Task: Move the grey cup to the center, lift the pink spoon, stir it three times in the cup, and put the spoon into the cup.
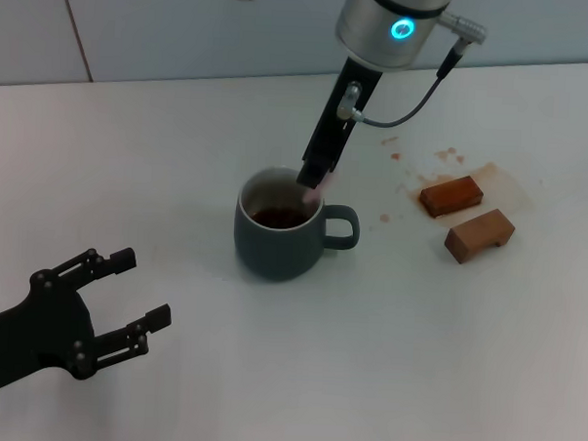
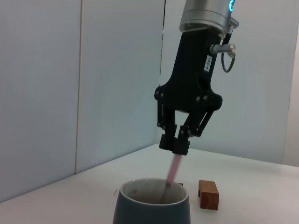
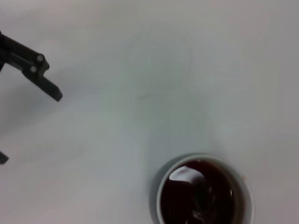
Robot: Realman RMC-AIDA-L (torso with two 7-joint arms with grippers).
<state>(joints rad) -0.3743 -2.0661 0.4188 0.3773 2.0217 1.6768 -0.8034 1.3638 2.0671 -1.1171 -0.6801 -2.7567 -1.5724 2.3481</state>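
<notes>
Head view —
A: Where is my right hand (image 1: 315,179)?
B: Above the grey cup (image 1: 280,230) in the middle of the counter (image 1: 366,351); fingers releasing the pink spoon (image 2: 175,171), which slants down into the dark liquid.
A: And my left hand (image 1: 125,296)?
B: Spread wide, low over the counter's near left; well apart from the cup.

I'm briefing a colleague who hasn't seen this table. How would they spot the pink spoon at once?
Find the grey cup mid-table. Directly above it the right tool is releasing the pink spoon, a slim rod slanting down into the dark liquid. Unlike the two brown wooden blocks lying beside the cup, it is pale pink and dropping into the cup.
</notes>
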